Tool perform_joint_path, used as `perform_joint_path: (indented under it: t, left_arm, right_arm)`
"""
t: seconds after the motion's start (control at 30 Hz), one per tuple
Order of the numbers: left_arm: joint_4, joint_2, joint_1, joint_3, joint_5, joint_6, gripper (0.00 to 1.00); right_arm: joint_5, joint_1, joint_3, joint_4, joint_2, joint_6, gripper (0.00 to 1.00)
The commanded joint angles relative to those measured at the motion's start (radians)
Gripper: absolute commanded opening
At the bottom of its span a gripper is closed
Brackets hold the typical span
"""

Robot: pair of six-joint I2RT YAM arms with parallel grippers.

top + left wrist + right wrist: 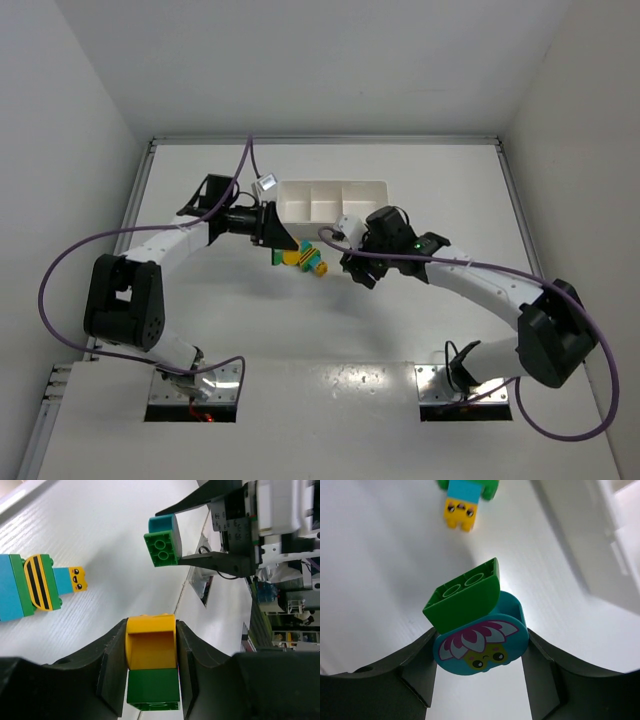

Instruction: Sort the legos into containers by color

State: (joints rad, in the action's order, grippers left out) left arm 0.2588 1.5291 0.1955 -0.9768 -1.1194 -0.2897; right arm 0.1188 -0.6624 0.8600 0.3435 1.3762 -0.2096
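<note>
1. Top external view: a shallow white tray [330, 184] with three compartments in a row sits toward the far side of the counter [250, 320]. Its long sides run from 9 to 3 o'clock. A strip of counter lies between the tray and the raised rail [330, 140] at the far edge.
2. At 6 o'clock of the tray lies a loose clump of legos [305, 259] in green, cyan and yellow. It is near the tray's front wall but not touching it.
3. Both arms curve inward toward this clump. The left fingers [272, 232] are at its 9 o'clock and the right fingers [352, 268] at its 3 o'clock, so there is little room between them.
4. Left wrist view: the left fingers are clamped on a yellow-and-green pair [151, 650], with the yellow brick toward the tips. The clump lies at 10 o'clock on the counter and shows a bee-striped piece and a small yellow face.
5. Right wrist view: the right fingers are clamped on a cyan-and-green pair [480, 645]. The rounded cyan brick bears a printed flower face, and the green brick is stuck on tilted. The clump is at 12 o'clock and the tray wall at 2 o'clock.
6. The widest stretch of counter lies at 6 o'clock of the clump and runs back to the arm bases. Narrower margins flank the tray out to the side rails.
</note>
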Motion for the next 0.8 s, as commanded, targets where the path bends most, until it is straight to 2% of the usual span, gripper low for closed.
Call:
perform_joint_path:
  t: [0.0,0.1,0.27,0.3,0.33,0.4,0.5,0.6,0.73,0.77]
  left_arm:
    - [-0.018,-0.041,-0.008,0.007,-0.002,0.027,0.00]
    - [0.006,-0.032,-0.008,0.018,0.091,0.053,0.00]
    - [0.034,-0.032,-0.008,0.018,0.170,0.100,0.00]
    - [0.034,-0.041,-0.008,0.018,0.170,0.100,0.00]
    - [0.034,-0.041,-0.008,0.018,0.170,0.109,0.00]
    - [0.019,-0.066,-0.008,0.042,0.159,0.109,0.00]
    - [-0.100,-0.102,-0.008,0.114,0.103,0.040,0.00]
    - [-0.257,-0.153,0.002,0.182,0.052,-0.026,0.00]
    - [-0.309,-0.155,0.050,0.153,0.024,-0.067,0.00]
    - [-0.328,-0.155,0.050,0.144,0.012,-0.081,0.00]
  right_arm:
    - [0.065,0.010,-0.016,0.025,-0.032,-0.014,0.00]
    - [0.146,0.021,0.003,0.069,-0.008,-0.026,0.00]
    - [0.160,0.030,0.025,0.188,0.086,-0.080,0.02]
    - [0.174,0.030,0.034,0.209,0.121,-0.080,0.34]
    - [0.183,0.041,0.059,0.233,0.138,-0.097,0.47]
    - [0.226,0.052,0.083,0.250,0.147,-0.097,0.65]
    - [0.335,0.083,0.143,0.212,0.138,-0.034,0.78]
    - [0.491,0.121,0.221,0.212,0.176,0.021,0.79]
    - [0.671,0.167,0.315,0.163,0.247,0.102,0.81]
    - [0.758,0.187,0.332,0.151,0.263,0.155,0.81]
